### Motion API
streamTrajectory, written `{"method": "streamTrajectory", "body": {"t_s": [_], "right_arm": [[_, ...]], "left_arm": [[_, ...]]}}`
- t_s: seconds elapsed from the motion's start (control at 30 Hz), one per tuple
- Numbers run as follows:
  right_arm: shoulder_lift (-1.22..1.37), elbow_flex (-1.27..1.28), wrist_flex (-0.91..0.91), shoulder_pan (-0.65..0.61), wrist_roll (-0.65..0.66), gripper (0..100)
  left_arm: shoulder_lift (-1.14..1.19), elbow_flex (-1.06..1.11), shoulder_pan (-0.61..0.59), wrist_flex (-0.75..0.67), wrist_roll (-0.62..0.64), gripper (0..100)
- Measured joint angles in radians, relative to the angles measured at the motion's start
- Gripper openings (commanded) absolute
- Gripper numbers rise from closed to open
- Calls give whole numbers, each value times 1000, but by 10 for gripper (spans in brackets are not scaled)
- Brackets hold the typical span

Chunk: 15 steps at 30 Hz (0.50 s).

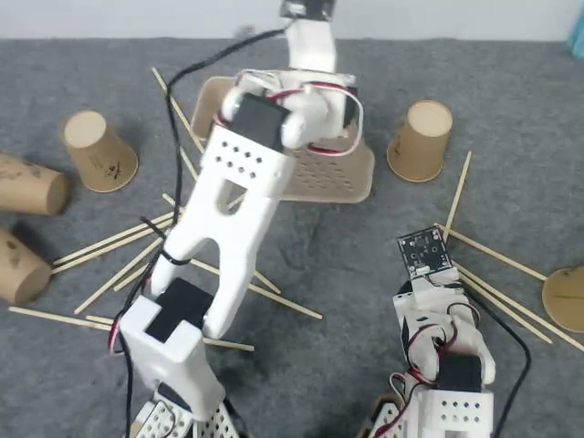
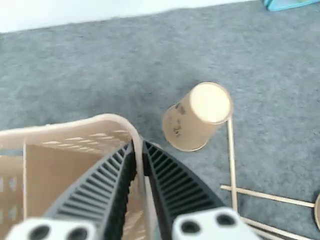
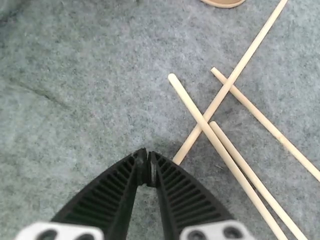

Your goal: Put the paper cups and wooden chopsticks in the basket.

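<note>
Hovering at the basket [image 1: 339, 179] rim, far centre, the left end effector [image 2: 138, 150] is closed, holding the rim. The right end effector [image 3: 148, 166] is closed beside chopsticks [image 3: 220, 135]. Descending closed, it would probably only push them away. A cup [image 1: 420, 141] stands right of the basket.

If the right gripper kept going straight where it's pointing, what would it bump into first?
Probably the grey mat: the right gripper points down at it. The nearest chopstick ends just beside its tip, so it might graze that, but depth is hard to judge.
</note>
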Motion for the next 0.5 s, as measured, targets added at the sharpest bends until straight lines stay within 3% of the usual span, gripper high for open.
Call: {"method": "streamTrajectory", "body": {"t_s": [0.2,0.4,0.5], "right_arm": [[0,0,0,0,0,9],[0,0,0,0,0,9],[0,0,0,0,0,9]], "left_arm": [[0,121,44,-130,-6,24],[0,141,43,-141,-80,258],[0,133,43,-103,-97,304]]}}
